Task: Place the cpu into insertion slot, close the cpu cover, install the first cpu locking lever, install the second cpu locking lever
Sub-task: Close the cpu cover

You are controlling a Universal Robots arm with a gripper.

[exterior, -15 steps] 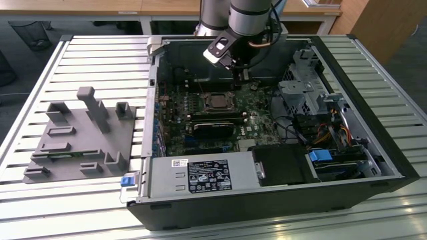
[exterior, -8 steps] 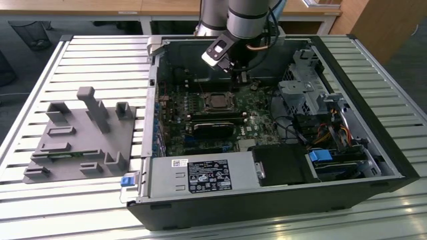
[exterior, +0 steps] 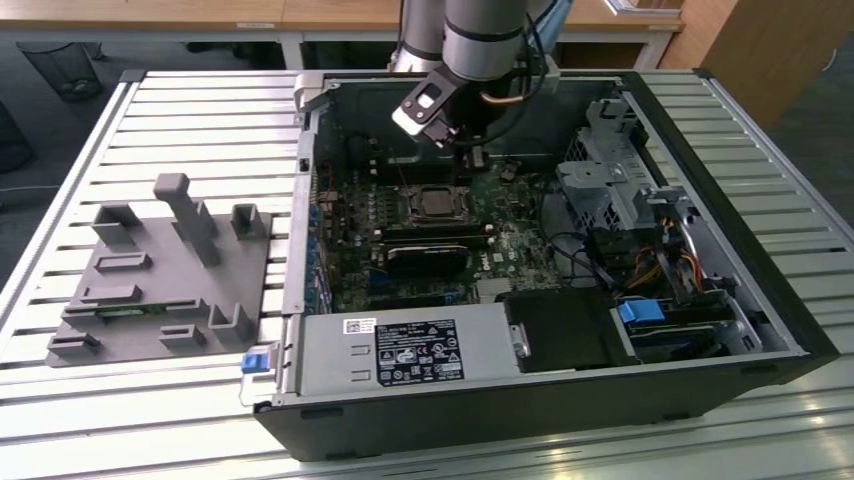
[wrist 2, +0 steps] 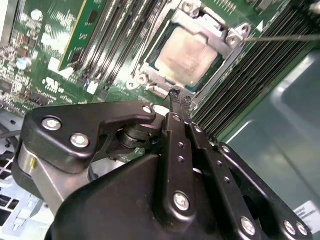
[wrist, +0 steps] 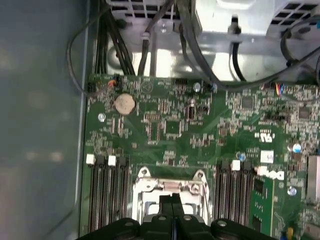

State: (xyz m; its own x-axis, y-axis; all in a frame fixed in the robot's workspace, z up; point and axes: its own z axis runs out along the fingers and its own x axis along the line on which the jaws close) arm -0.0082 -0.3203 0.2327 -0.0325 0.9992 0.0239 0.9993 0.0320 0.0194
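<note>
Hand: you have its fingers (wrist 2: 175, 135) pressed flat together in both wrist views, with nothing visible between them.
Hand, place: in the exterior view the hand (exterior: 470, 152) hangs from the arm (exterior: 481, 40) inside the open computer case (exterior: 747, 200), near the chip (exterior: 434, 204) and on its far side.
Chip: the second wrist view gives you the clearest look. The pale square chip (wrist 2: 189, 54) lies flat in its slot (wrist 2: 197, 89) on the green board (wrist 2: 60, 75).
Cover: the silvery frame (wrist 2: 216, 27) lies down around the chip, whose top shows through the window.
Fingertips: in the second wrist view the hand (wrist 2: 179, 97) ends just beside the near edge of the slot. You cannot tell whether it touches.
Lever: a thin metal rod (wrist 2: 285, 37) runs out sideways from one corner of the cover. You cannot tell whether it is latched.
First wrist view: the hand (wrist: 171, 198) covers part of the frame (wrist: 146, 186), so you see only parts of the chip's top here. It shows you a coin battery (wrist: 125, 103) and black cables (wrist: 200, 50) beyond the board.
Memory slots: long black rows (wrist: 105, 200) flank the frame on both sides.
Exterior view only: the case rests on a slatted tabletop (exterior: 174, 110). A grey plastic fixture (exterior: 160, 270) stands on the exterior view's left, close beside the case.
</note>
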